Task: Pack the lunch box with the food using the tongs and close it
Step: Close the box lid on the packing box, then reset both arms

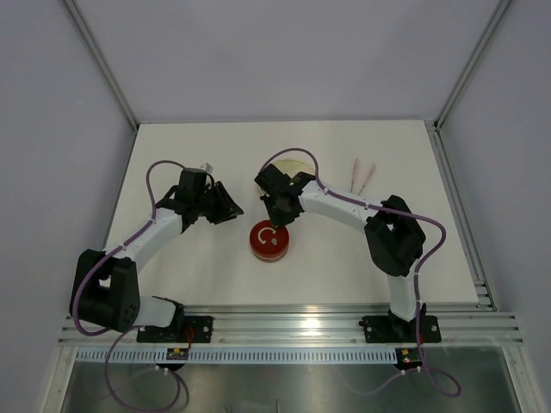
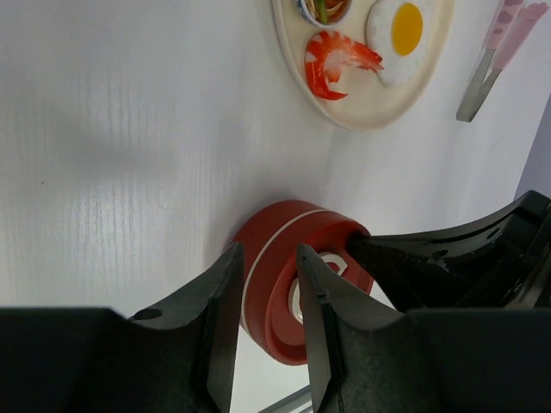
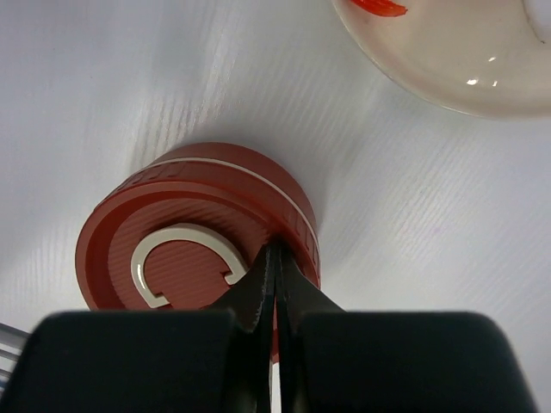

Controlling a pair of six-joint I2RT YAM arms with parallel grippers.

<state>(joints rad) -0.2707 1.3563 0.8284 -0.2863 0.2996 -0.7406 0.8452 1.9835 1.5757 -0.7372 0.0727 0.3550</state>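
The lunch box (image 1: 269,241) stands shut under its red lid (image 3: 172,219) with the white curl mark, at the table's middle. My right gripper (image 1: 277,217) is shut, its joined fingertips (image 3: 275,249) touching the lid's far rim with nothing between them. My left gripper (image 1: 231,209) hovers to the left of the box, apart from it; its jaws stand a little apart and empty, and the box (image 2: 275,267) shows beyond them. The food lies on a pale plate (image 2: 362,116): a fried egg (image 2: 398,34) and a red-and-white curled piece (image 2: 334,60). The pinkish tongs (image 1: 362,175) lie right of the plate.
The plate (image 1: 293,165) sits behind the box, partly hidden by my right arm. A third food piece (image 2: 323,9) shows at the plate's far edge. A metal rail (image 1: 284,323) runs along the near table edge.
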